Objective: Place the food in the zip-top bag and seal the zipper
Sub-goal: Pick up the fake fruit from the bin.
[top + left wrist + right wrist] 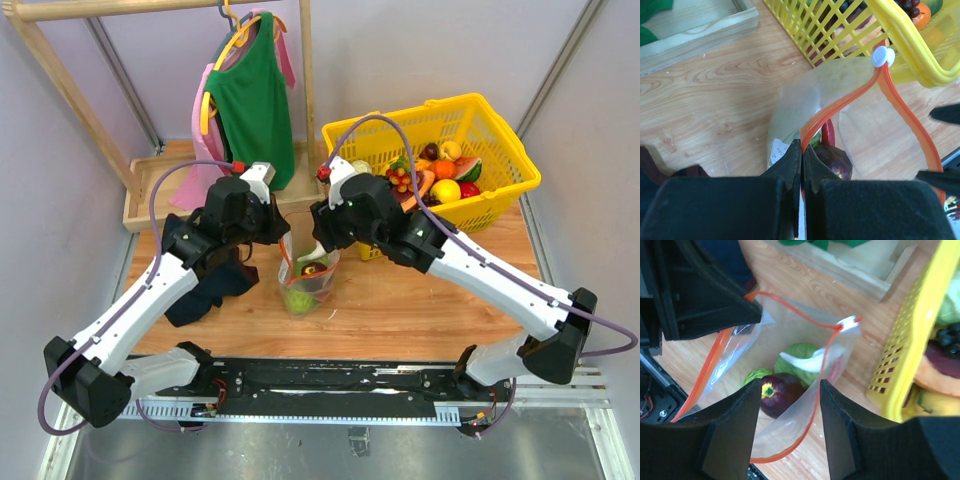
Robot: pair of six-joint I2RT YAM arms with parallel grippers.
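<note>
The clear zip-top bag (306,272) stands open on the wooden table between both arms. Its orange-red zipper (850,97) ends in a white slider (883,56). My left gripper (802,150) is shut on the zipper strip at the bag's left corner and holds the mouth up. My right gripper (790,390) is open and empty, its fingers (735,425) straddling the near lip of the bag (790,415). Inside lie a dark purple fruit (779,392), a round green piece (800,357) and a small green piece (756,376). More food (440,170) fills the yellow basket.
The yellow basket (500,150) stands right behind the bag, close to my right arm. A wooden clothes rack with a green top (250,95) and its tray base (145,205) stand at the back left. Dark cloth (215,285) lies under my left arm.
</note>
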